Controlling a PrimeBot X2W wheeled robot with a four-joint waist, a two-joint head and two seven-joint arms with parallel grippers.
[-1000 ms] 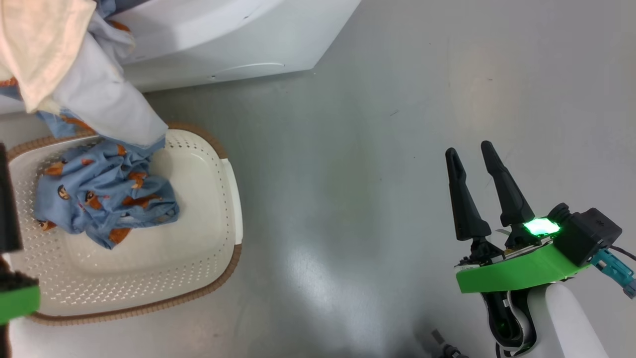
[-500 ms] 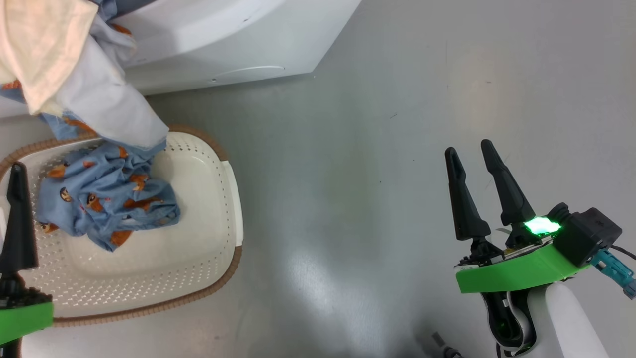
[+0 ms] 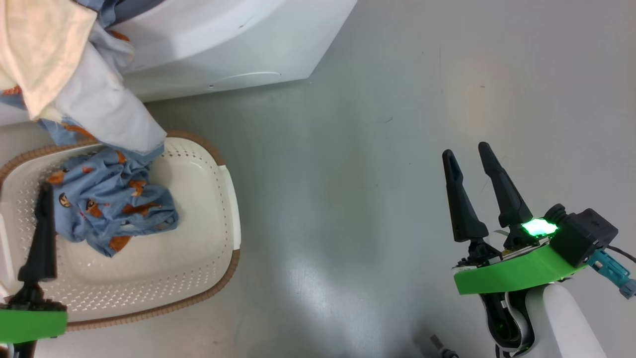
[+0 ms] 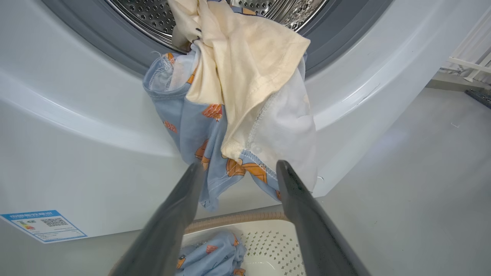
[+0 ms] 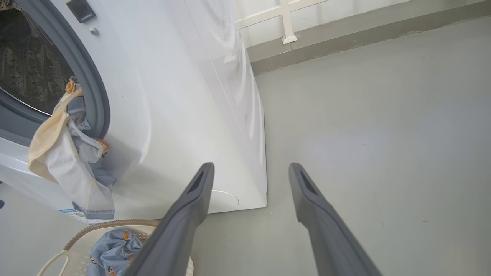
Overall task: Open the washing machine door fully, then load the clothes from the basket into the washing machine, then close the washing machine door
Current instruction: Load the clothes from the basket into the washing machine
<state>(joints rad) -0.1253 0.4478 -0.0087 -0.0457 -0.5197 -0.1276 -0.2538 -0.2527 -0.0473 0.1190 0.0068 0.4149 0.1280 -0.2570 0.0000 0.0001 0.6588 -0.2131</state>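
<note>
Though ungripped, clothes [image 4: 245, 88] before end effector [image 4: 239, 164]

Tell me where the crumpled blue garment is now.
The blue garment lies at the head view's left, inside the basket, in its far-left part, below the clothes hanging from the washing machine.

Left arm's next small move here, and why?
Probably move the left gripper forward to the clothes hanging from the washing machine's opening, to grip or push them in: its jaws stand open and empty near them. The blue printed garment in the basket will need loading afterwards.
</note>
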